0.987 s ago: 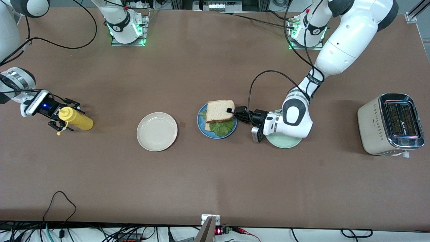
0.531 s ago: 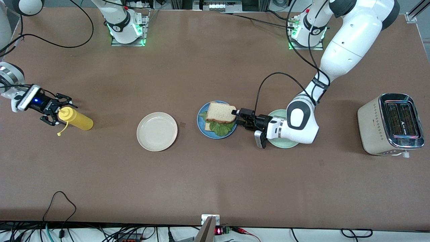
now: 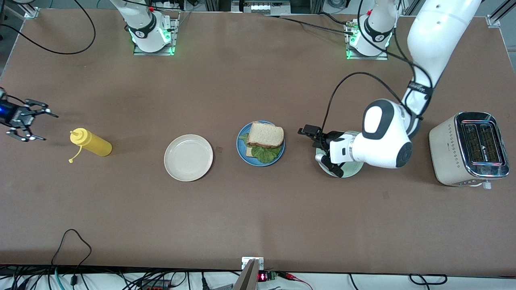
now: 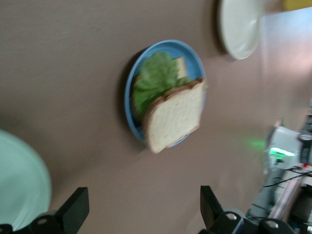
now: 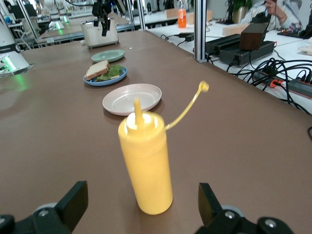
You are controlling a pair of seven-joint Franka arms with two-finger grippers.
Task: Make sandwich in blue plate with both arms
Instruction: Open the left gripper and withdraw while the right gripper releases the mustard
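The sandwich (image 3: 265, 137) lies on the blue plate (image 3: 241, 150): a tan bread slice on top, green lettuce (image 3: 267, 153) sticking out under it toward the front camera, and a second slice below. My left gripper (image 3: 320, 150) is open and empty, over the table between the blue plate and the mint-green plate. In the left wrist view its fingers (image 4: 73, 212) stand wide apart, with the sandwich (image 4: 173, 114) and blue plate (image 4: 127, 100) ahead of them. My right gripper (image 3: 40, 127) is open and empty at the right arm's end of the table.
A yellow squeeze bottle (image 3: 92, 144) stands upright beside the right gripper, ahead of its open fingers (image 5: 73, 200). A cream-white plate (image 3: 188, 157) sits between the bottle and the blue plate. A mint-green plate (image 3: 350, 170) lies under the left wrist. A toaster (image 3: 469, 149) stands at the left arm's end.
My left gripper let go of the top bread slice, which now rests on the lettuce, and drew back toward the mint-green plate. My right gripper backed away from the yellow bottle.
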